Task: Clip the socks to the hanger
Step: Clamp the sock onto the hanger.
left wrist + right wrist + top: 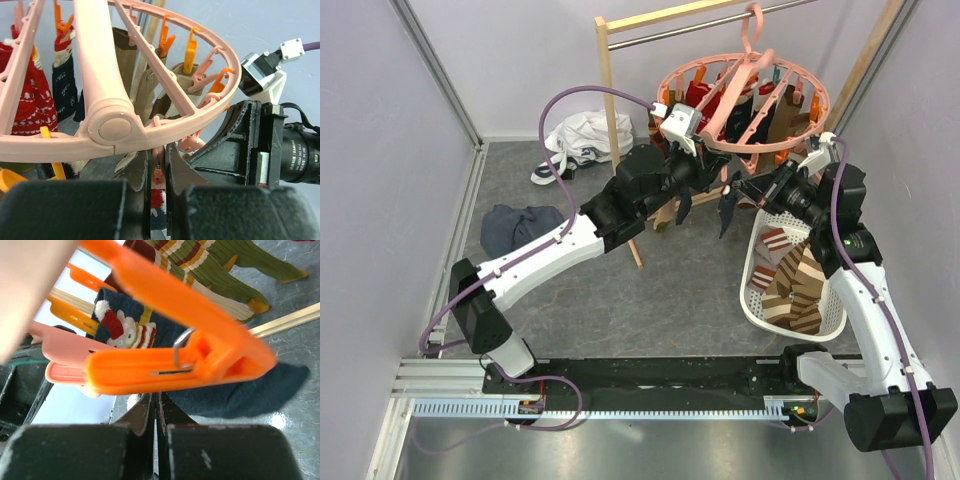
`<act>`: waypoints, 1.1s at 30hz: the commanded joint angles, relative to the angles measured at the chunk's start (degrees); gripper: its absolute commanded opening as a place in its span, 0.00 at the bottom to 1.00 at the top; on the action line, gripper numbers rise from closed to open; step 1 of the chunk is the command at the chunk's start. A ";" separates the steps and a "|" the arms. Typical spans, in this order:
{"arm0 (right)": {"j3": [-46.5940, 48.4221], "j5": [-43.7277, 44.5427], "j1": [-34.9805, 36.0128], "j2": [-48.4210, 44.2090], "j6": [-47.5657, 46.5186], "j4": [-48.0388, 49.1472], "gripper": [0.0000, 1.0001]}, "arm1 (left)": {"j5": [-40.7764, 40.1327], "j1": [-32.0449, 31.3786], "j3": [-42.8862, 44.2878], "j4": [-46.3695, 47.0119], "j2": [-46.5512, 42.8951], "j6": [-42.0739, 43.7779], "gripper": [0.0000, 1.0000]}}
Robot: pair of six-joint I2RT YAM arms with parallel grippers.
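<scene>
The round pink hanger [745, 100] hangs by its hook from a metal bar, with several socks [765, 122] clipped round its ring. My left gripper [712, 178] reaches up under the near rim. In the left wrist view it [158, 156] is shut on a pink clip [158, 167] below the hanger hub [107, 125], and a red and navy sock top [158, 200] shows between the fingers. My right gripper [755, 190] is close beside it on the right. It [154, 399] is shut just under an orange clip [175, 365], with a navy Santa sock [125, 330] behind. More striped socks [795, 285] lie in the basket.
A white basket [755, 300] stands on the floor at the right, under my right arm. A wooden-framed rail [615, 110] carries the bar. A white garment [585, 140] and a dark blue cloth bundle [515, 228] lie at the back left. Grey walls close in both sides.
</scene>
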 commanded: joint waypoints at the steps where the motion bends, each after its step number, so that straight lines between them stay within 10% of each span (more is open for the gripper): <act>1: 2.88 -1.20 0.72 0.67 0.99 3.21 0.00 | 1.50 -0.36 -0.72 6.10 0.77 -1.44 0.02; 33: 8.24 -1.90 1.86 1.55 1.35 2.60 0.00 | -6.24 -1.07 -3.88 10.78 3.14 7.26 0.02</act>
